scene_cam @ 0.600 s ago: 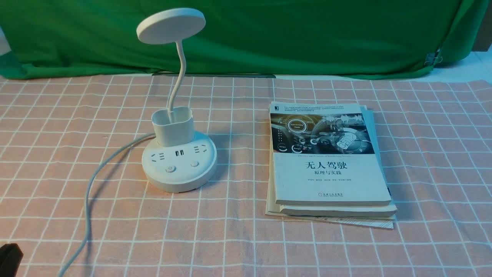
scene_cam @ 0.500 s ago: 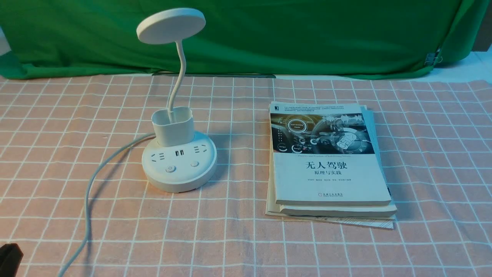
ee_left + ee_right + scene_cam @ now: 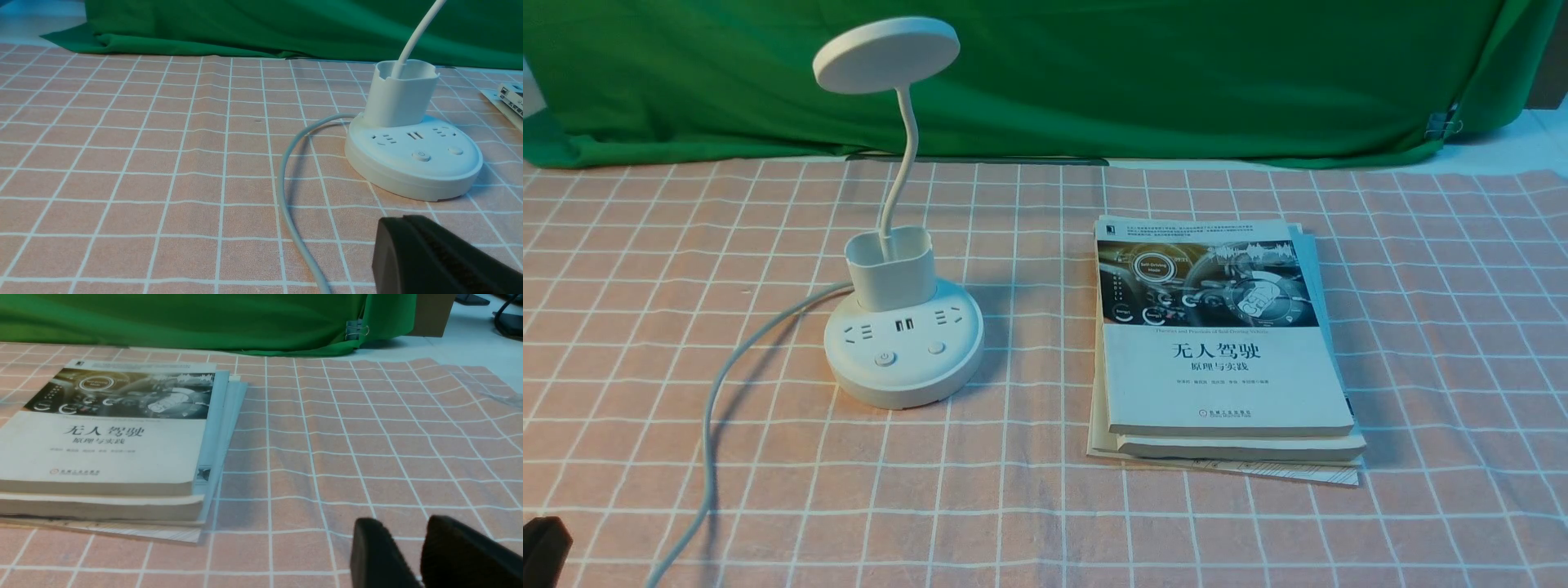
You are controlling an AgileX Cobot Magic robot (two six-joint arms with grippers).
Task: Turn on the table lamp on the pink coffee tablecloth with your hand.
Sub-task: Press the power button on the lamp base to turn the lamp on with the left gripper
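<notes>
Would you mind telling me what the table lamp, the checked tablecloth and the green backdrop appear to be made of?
The table lamp looks like moulded white plastic with a satin-matte finish: its surfaces are smooth and seamless, with soft highlights. The pink checked tablecloth appears to be woven fabric, matte, showing creases and ripples. The green backdrop is probably cloth too, matte and hanging in folds.

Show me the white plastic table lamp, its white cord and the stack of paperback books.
White plastic table lamp [image 3: 890, 269], front view, on its cup-shaped holder.
White cord [image 3: 709, 425], front view, on the stretch lying on the cloth.
Stack of paperback books [image 3: 1225, 384], front view, on the top cover.
</notes>
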